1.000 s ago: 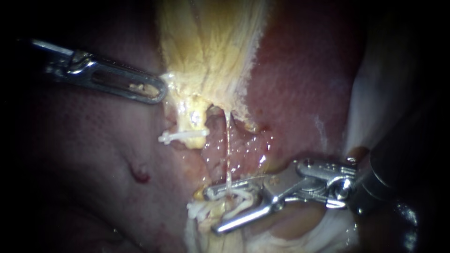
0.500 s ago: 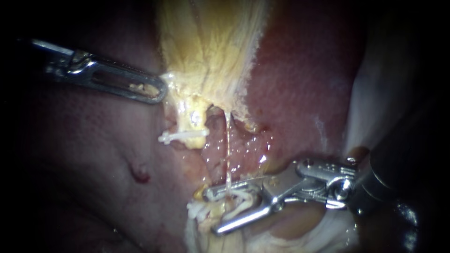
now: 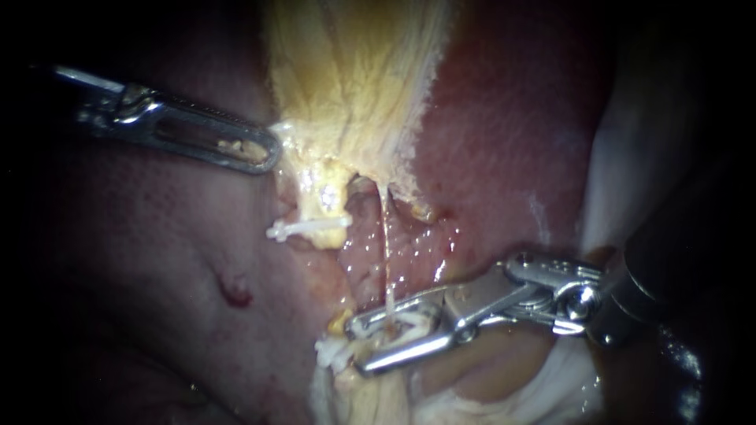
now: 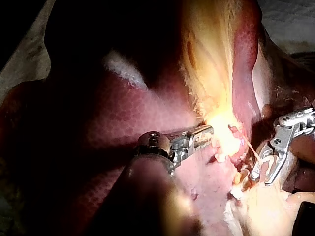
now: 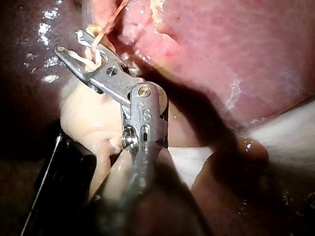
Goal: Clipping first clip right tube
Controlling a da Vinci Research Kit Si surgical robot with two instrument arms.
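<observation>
Pincer of right instrument clasping clip astride tube; second clip nearby.

The gallbladder is yellow, liver mottled red, right tube pale tan.

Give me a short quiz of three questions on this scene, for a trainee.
1. True or false: the right instrument's jaws, holding an open clip, straddle the thin right tube.
2. The closed clip sits: A) on the thicker left tube; B) on the liver; C) on the right instrument's shaft.
3. Fill in: the left instrument's tip touches the edge of the yellow ____.
Key: 1 true; 2 A; 3 gallbladder.
</observation>
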